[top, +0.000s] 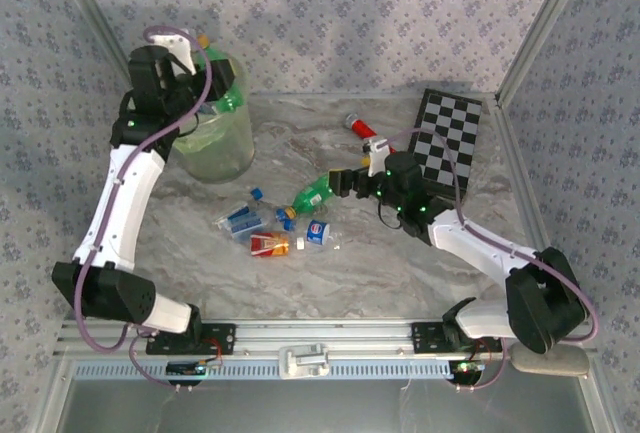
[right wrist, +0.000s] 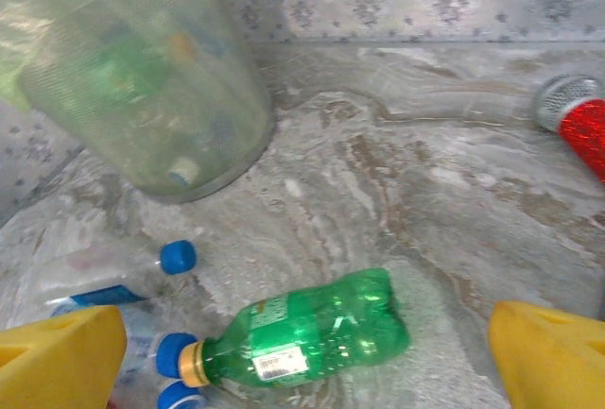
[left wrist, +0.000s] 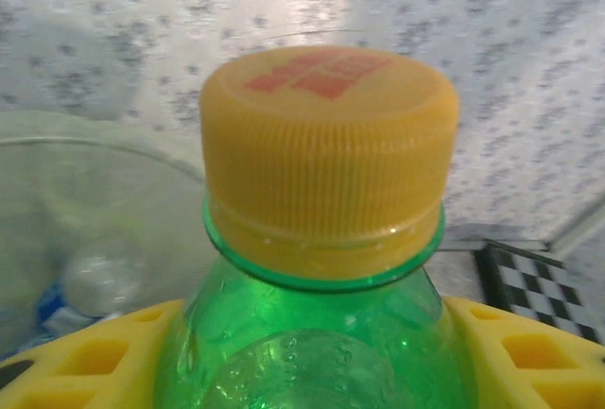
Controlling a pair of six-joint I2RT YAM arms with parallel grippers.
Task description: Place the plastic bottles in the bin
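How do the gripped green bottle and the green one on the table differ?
The gripped green bottle is clamped in the left gripper near the bin; the tabletop green bottle lies loose on its side. The gripped one shows its orange cap, the other its barcode label. Both are green plastic.

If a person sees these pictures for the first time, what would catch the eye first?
The left tool grips a green bottle with an orange cap above the bin at the far left. At the middle of the table, the open right tool hovers by another green bottle, which lies beside a heap of small bottles.
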